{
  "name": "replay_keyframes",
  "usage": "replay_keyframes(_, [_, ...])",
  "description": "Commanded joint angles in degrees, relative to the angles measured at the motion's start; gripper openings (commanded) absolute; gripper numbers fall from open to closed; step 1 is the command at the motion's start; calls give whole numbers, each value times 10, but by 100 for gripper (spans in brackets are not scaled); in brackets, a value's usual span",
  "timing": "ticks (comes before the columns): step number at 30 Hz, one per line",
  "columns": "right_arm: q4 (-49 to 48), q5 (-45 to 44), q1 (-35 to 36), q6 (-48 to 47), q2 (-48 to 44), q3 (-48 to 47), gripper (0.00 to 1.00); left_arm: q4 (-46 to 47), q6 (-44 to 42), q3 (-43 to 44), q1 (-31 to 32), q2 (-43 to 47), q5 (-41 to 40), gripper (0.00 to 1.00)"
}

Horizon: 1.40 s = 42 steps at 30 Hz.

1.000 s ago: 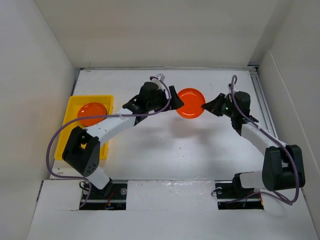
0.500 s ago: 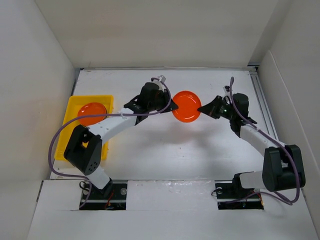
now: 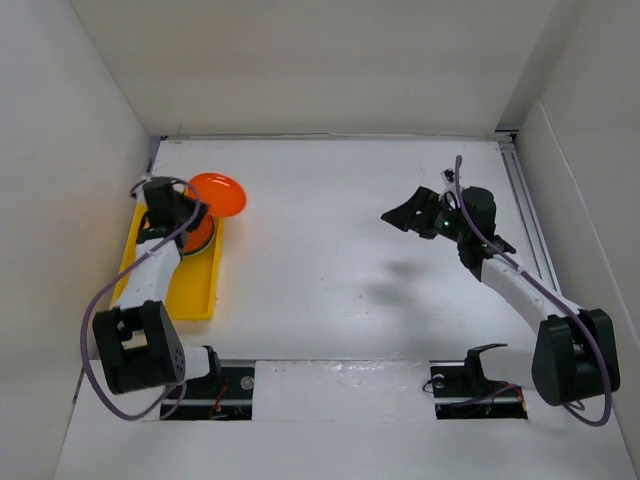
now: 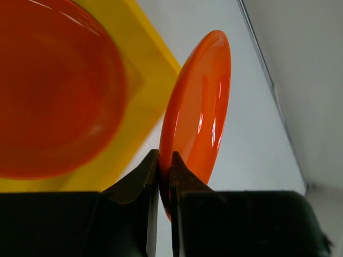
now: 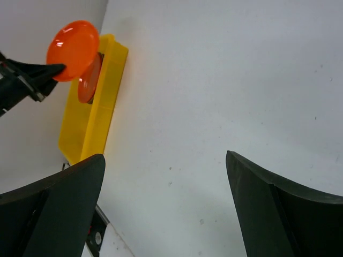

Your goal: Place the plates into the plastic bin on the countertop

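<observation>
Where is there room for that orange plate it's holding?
The yellow bin's near half looks bare, bordered by its walls and the orange plate lying at its far end. The countertop between bin and right gripper is open too. Far end is crowded.

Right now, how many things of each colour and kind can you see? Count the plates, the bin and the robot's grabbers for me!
Yellow bin: 1
Orange plates: 2, the lying plate inside the bin and the held plate
Grippers: 2, the left gripper shut on the held plate and the right gripper open and empty
Total: 5
</observation>
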<state>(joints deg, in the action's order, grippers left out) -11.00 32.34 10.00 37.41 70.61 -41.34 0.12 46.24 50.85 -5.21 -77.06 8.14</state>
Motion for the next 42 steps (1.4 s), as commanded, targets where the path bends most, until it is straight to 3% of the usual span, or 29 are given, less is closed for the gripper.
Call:
replay_keyframes(1, [19,-26,20,-34,-6,11,100,-13,44,-39,-80,76,-32,0])
replay_keyframes(7, [19,-6,53,-45,4,17,100,3,58,-76,-192,71,-29,0])
replay_keyframes(13, [38,-1,78,-52,-7,0,100,-8,58,-54,-198,42,-33,0])
replay_keyframes(17, [60,-32,103,-64,-32,-5,100,-29,58,-41,-198,58,-38,44])
replay_keyframes(18, [60,-37,108,-64,-42,-10,100,-29,58,-41,-198,66,-38,66])
replay_keyframes(22, [87,-60,123,-64,-66,-23,100,-56,36,-18,-189,118,-24,100])
replay_keyframes(28, [217,-163,172,-111,-111,-87,100,-193,-49,58,-173,186,-26,100])
replay_keyframes(34, [332,-261,214,-137,-168,-140,100,-260,-115,31,-173,245,-23,100])
replay_keyframes(39, [397,-297,246,-148,-238,-192,100,-240,-174,-20,-173,351,134,100])
replay_keyframes(42, [475,-407,291,-154,-274,-249,100,-292,-213,-4,-162,421,129,100])
